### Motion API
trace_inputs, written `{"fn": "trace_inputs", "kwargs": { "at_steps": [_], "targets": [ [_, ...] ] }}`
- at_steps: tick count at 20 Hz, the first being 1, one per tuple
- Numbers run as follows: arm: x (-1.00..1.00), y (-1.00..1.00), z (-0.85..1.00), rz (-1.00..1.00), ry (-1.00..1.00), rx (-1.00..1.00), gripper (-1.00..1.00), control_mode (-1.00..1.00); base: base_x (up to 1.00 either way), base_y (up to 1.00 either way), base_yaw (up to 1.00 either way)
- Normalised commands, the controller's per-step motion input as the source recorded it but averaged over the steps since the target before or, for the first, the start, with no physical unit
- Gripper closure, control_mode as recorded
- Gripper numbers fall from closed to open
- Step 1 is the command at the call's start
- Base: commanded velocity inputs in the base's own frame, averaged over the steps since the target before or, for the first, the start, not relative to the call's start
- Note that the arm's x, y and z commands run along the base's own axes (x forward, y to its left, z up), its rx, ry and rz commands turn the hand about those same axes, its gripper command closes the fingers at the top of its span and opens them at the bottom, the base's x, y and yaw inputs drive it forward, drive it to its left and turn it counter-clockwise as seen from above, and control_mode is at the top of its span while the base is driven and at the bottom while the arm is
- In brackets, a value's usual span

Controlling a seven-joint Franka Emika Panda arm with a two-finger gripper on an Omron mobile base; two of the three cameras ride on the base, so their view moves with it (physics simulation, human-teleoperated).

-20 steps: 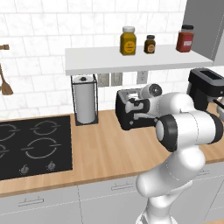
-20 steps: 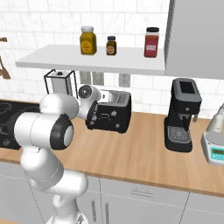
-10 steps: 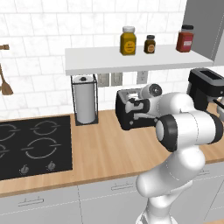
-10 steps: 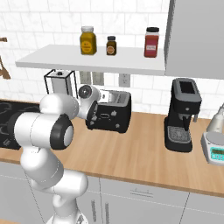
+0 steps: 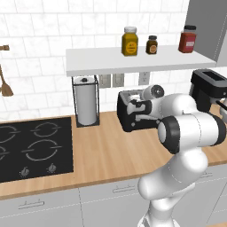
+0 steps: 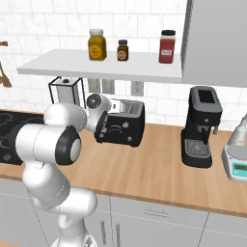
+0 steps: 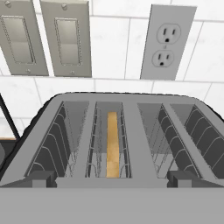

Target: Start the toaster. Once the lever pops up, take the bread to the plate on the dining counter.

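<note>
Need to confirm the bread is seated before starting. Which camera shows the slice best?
The hand view: it looks straight down into the toaster, where the bread stands edge-on in a slot. Both base views show the toaster's outside, partly behind the arm; the slice can't be made out.

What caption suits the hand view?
Looking down into the black toaster, a slice of bread sits in one slot below the wall outlet.

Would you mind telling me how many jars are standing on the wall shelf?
3, all on the shelf: a yellow jar at left, a small dark jar in the middle, a red jar at right. None seems hidden.
</note>
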Motion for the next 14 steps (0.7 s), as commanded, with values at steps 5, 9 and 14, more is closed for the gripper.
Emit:
{"fn": "trace_inputs", "kwargs": {
  "at_steps": [5, 9, 14],
  "targets": [
    [0.00, 0.00, 0.00, 0.00, 0.00, 0.00, -1.00, -1.00, 0.00, 0.00, 0.00],
    [0.00, 0.00, 0.00, 0.00, 0.00, 0.00, -1.00, -1.00, 0.00, 0.00, 0.00],
    [0.00, 0.00, 0.00, 0.00, 0.00, 0.00, -1.00, -1.00, 0.00, 0.00, 0.00]
  ]
}}
